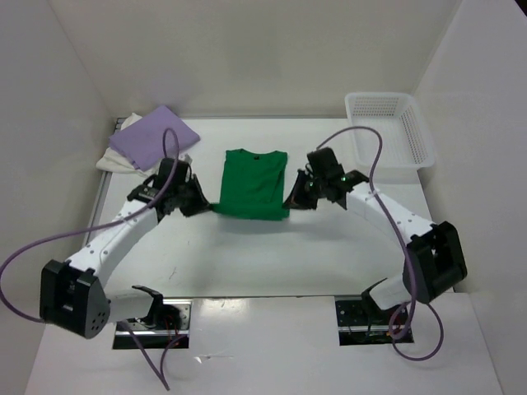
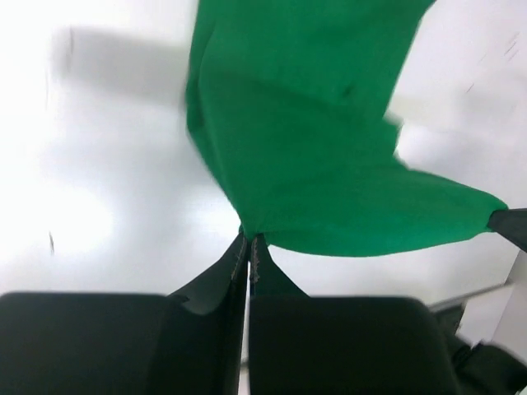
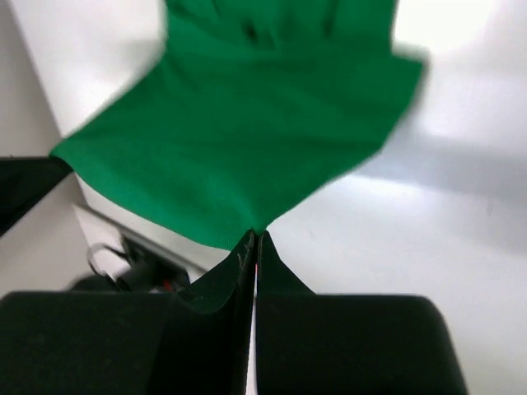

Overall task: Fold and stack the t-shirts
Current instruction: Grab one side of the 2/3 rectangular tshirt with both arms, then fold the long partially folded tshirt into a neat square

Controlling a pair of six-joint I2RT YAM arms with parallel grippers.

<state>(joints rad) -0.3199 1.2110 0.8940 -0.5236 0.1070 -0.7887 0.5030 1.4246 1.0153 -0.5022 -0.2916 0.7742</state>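
A bright green t-shirt (image 1: 254,184) lies in the middle of the table, folded to a narrow panel, collar to the far side. My left gripper (image 1: 211,206) is shut on its near left corner, and my right gripper (image 1: 288,206) is shut on its near right corner. In the left wrist view the green t-shirt (image 2: 329,164) rises from the pinched tips of my left gripper (image 2: 249,237). The right wrist view shows the green t-shirt (image 3: 247,132) stretched from my right gripper (image 3: 255,237). A pale lilac t-shirt (image 1: 154,136) lies folded at the back left on a white t-shirt (image 1: 115,160).
A white lattice basket (image 1: 389,129) stands at the back right corner of the table (image 1: 263,263). White walls close in the table on three sides. Both arm bases sit at the near edge, with purple cables looping out beside them.
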